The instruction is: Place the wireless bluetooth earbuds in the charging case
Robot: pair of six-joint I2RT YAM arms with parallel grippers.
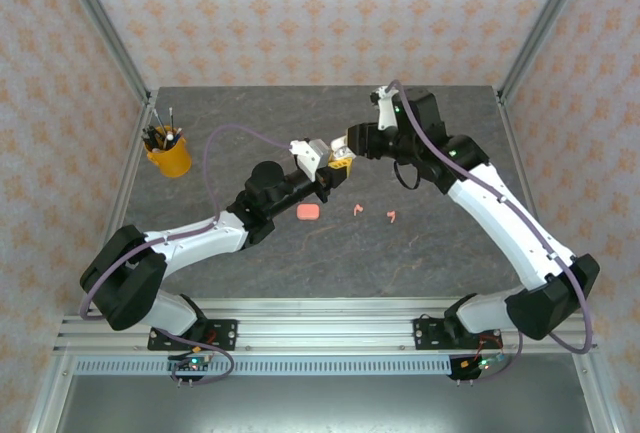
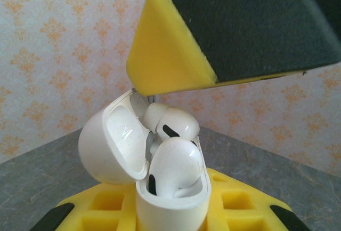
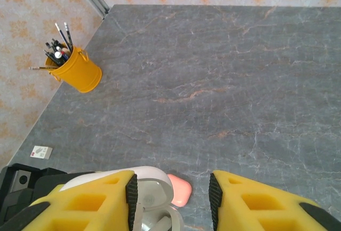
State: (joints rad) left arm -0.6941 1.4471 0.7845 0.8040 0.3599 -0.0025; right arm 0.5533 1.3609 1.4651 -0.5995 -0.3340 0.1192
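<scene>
**Earbuds go into their case, mid-table.** At the far left of the table, a yellow pen cup stands well out of the way of the work.

Toward the middle, the left hand is clamped on the base of the white charging case. It holds the case above the table with the lid swung open to the left, apparently so that the open wells face the other arm. Inside, the front white earbud sits low in its well. The rear white earbud rides higher, its head up beside the lid, and looks not fully home.

Just above it hangs one yellow-and-black finger of the right hand, whose fingers stand apart and carry nothing. By my reading it is placed there either to let go of that earbud or to press it down.

Below the raised case, a coral-pink case lies on the table. To its right, near but apart, are one coral-pink earbud and a second coral-pink earbud, both loose on the stone.

The white pair looks close to finished; the pink pair is not yet begun. The risk I see is a nudge from above tipping the high earbud out of the case rather than seating it.
</scene>
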